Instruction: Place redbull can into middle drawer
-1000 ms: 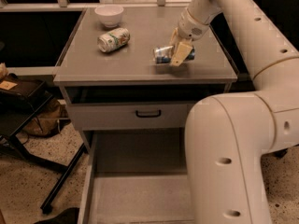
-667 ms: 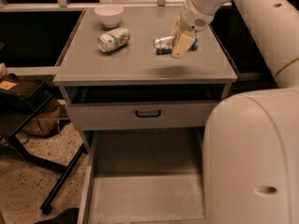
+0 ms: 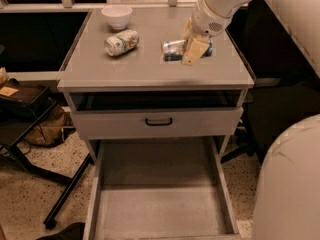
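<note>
The redbull can (image 3: 172,49), slim, blue and silver, is held on its side just over the right half of the cabinet top (image 3: 150,69). My gripper (image 3: 192,48) comes down from the upper right and is shut around the can's middle; the right end sticks out past a yellowish finger (image 3: 196,50). The middle drawer (image 3: 160,204) is pulled out wide at the bottom of the view, with a bare grey floor and low side walls. It lies well below and in front of the gripper.
A white can with green and red print (image 3: 121,42) lies on the left of the cabinet top, a white bowl (image 3: 117,15) behind it. A shut drawer front with a black handle (image 3: 159,121) sits above the open drawer. My arm's white body (image 3: 290,184) fills the lower right.
The gripper has risen a little from the cabinet top with the redbull can in it. The arm's white body has drawn back to the right, uncovering more of the open drawer.
</note>
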Robot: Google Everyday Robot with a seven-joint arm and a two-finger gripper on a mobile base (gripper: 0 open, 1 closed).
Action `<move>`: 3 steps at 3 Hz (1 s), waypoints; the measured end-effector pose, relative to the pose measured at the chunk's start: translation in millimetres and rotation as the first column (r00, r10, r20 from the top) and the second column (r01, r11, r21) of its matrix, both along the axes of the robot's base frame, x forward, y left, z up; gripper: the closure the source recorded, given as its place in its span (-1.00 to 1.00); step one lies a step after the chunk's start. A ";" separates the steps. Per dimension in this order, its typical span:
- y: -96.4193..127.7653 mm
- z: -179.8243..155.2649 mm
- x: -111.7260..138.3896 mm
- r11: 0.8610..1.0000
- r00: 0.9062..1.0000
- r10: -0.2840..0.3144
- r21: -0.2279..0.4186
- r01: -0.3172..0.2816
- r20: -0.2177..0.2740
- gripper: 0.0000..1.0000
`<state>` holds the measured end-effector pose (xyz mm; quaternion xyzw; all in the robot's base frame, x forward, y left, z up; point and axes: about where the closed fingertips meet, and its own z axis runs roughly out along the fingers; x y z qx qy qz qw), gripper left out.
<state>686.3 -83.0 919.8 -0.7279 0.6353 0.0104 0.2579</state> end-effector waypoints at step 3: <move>7.7 -62.3 -60.9 0.998 0.998 -0.026 0.055 0.029 -0.060 1.00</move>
